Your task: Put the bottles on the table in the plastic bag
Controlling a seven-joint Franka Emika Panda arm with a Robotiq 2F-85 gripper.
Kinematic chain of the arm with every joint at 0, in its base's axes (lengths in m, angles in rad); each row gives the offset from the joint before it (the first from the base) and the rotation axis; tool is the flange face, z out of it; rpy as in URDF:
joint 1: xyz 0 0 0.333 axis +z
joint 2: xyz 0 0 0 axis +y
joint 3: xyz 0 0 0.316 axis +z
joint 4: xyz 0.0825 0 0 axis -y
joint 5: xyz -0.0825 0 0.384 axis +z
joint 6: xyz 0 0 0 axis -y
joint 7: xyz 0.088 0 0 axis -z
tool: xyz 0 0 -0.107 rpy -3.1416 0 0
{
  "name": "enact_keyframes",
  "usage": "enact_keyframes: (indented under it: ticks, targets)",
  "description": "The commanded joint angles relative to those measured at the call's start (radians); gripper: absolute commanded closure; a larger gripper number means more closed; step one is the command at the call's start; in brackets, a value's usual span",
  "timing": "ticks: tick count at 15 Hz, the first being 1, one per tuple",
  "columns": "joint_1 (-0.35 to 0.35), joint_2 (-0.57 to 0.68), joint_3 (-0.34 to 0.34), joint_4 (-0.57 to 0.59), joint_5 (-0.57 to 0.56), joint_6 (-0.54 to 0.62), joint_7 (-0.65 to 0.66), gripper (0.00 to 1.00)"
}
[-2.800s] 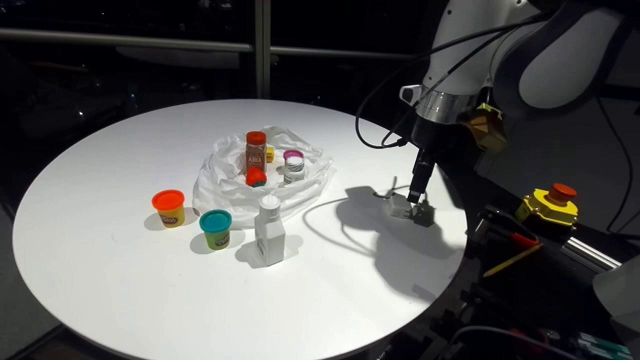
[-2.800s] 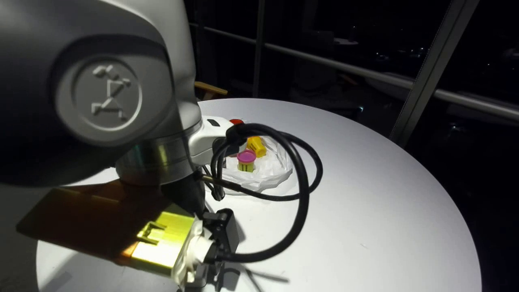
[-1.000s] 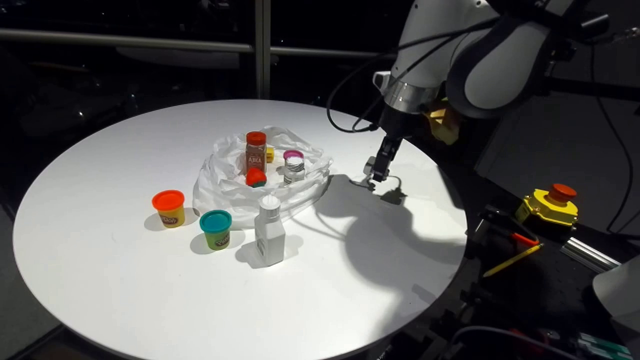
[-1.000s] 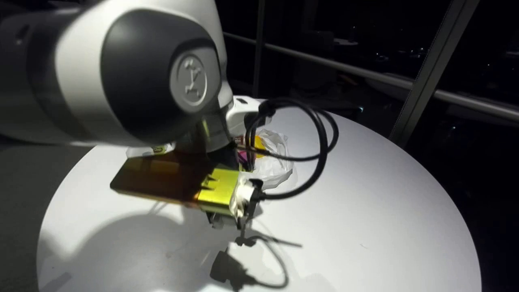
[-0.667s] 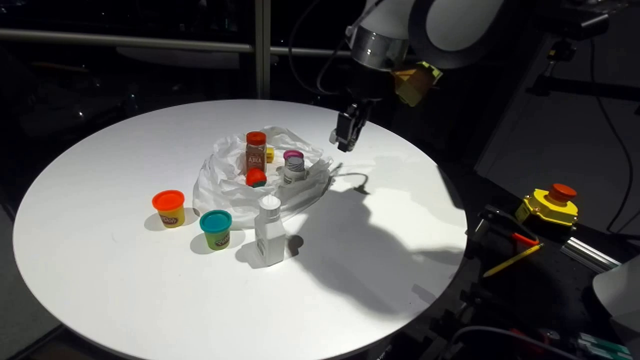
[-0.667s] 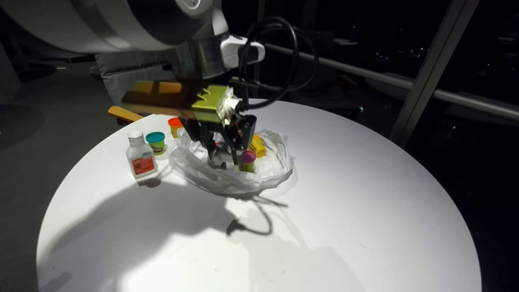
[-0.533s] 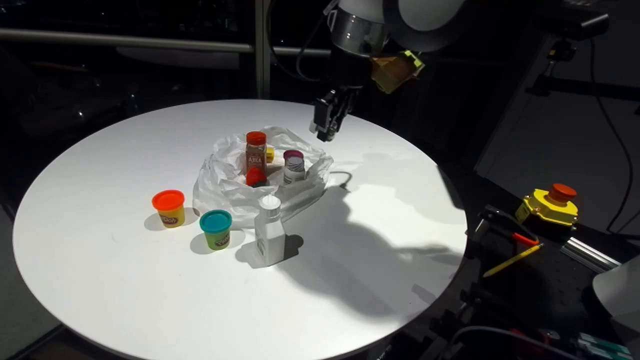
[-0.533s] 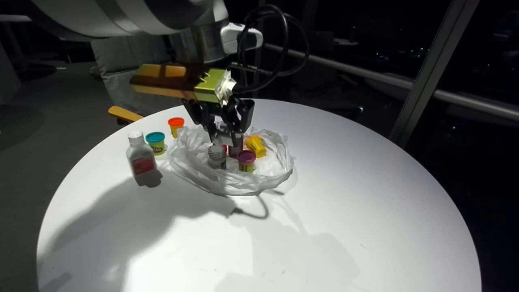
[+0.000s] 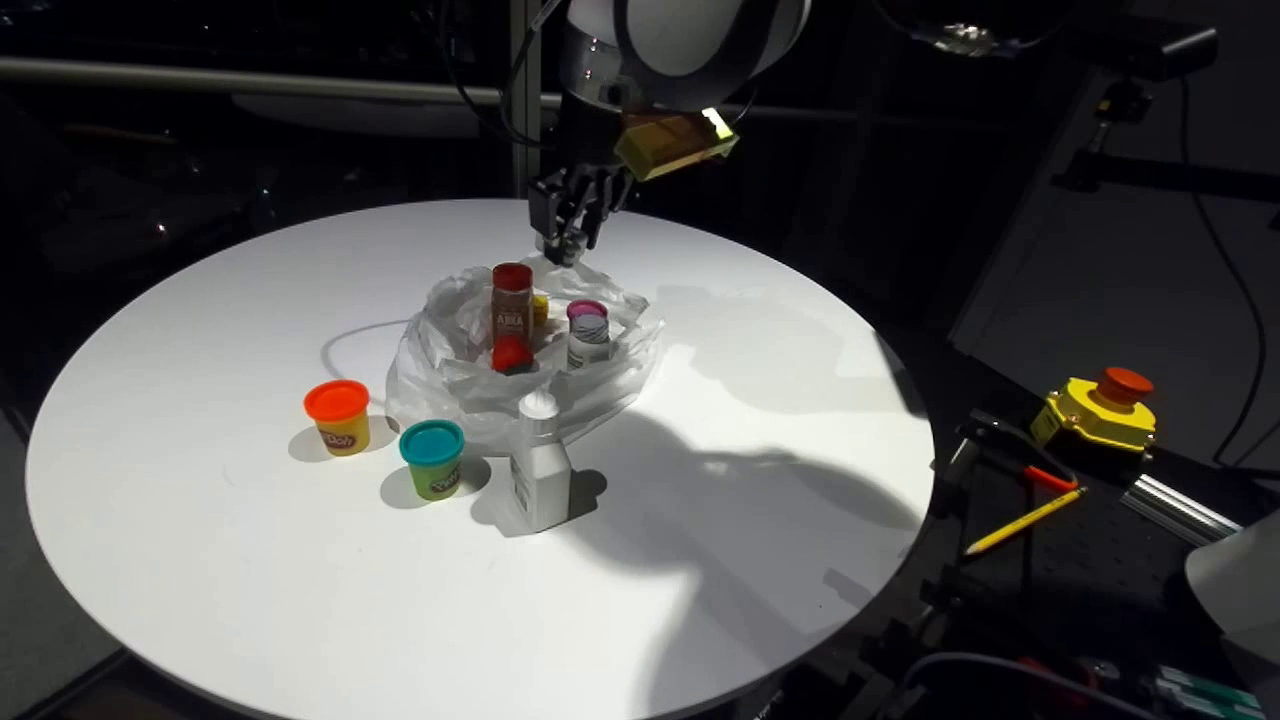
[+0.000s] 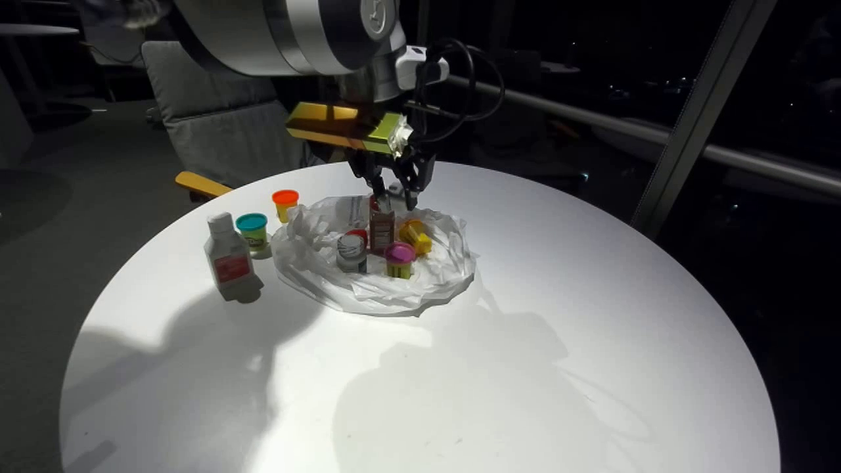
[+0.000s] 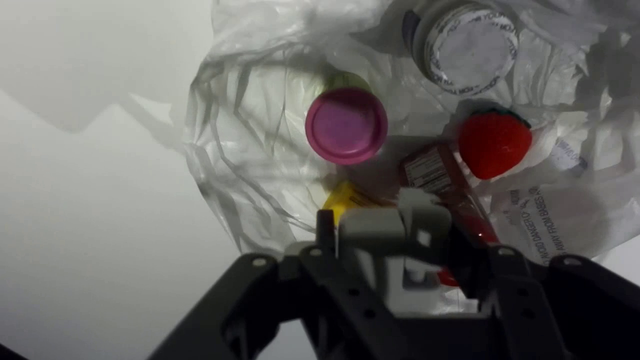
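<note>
Wrist view has the pincer (image 11: 395,230) at bottom centre of the frame, its fingers opening around a pale item (image 11: 372,225), too blurred to name but probably one of the small bottles. In an exterior view the pincer has just swung from the right of the frame to the upper middle, so the item is off the surface (image 9: 250,580) and over the far side of the plastic bag (image 9: 450,400), close to the top of the red-lidded jar (image 9: 512,310). That makes the carry look nearly done, with the release already begun; the jar could get bumped on the way. Pink-lidded pot (image 11: 346,126), yellow pot (image 10: 415,236) and sealed white bottle (image 11: 472,52) are already inside the bag. At left and lower centre of the frame in an exterior view, the orange-lidded pot (image 9: 338,415), teal-lidded pot (image 9: 433,460) and tall white bottle (image 9: 541,470) have not moved, so they seem to be left for later trips.
</note>
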Motion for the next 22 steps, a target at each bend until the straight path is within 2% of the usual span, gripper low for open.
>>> enact_keyframes:
  ticks: [1,2,3,6,9,12,15,17,19,22]
  targets:
    - [-0.012,0.064,0.010,0.108,0.052,-0.016,0.023,0.10]
    - [-0.014,0.055,0.009,0.105,0.063,-0.009,0.025,0.03]
    - [-0.016,0.044,0.013,0.104,0.076,-0.008,0.027,0.00]
    - [-0.018,-0.042,0.011,0.053,0.106,-0.011,0.046,0.00]
    - [0.007,-0.173,0.018,-0.025,0.133,-0.119,0.103,0.00]
    - [0.043,-0.314,0.037,-0.118,0.130,-0.203,0.218,0.00]
    - [0.056,-0.432,0.095,-0.226,0.152,-0.278,0.321,0.00]
    - [0.057,-0.476,0.149,-0.292,0.214,-0.307,0.356,0.00]
    - [0.066,-0.493,0.190,-0.354,0.254,-0.295,0.430,0.00]
    - [0.081,-0.463,0.246,-0.420,0.260,-0.200,0.487,0.00]
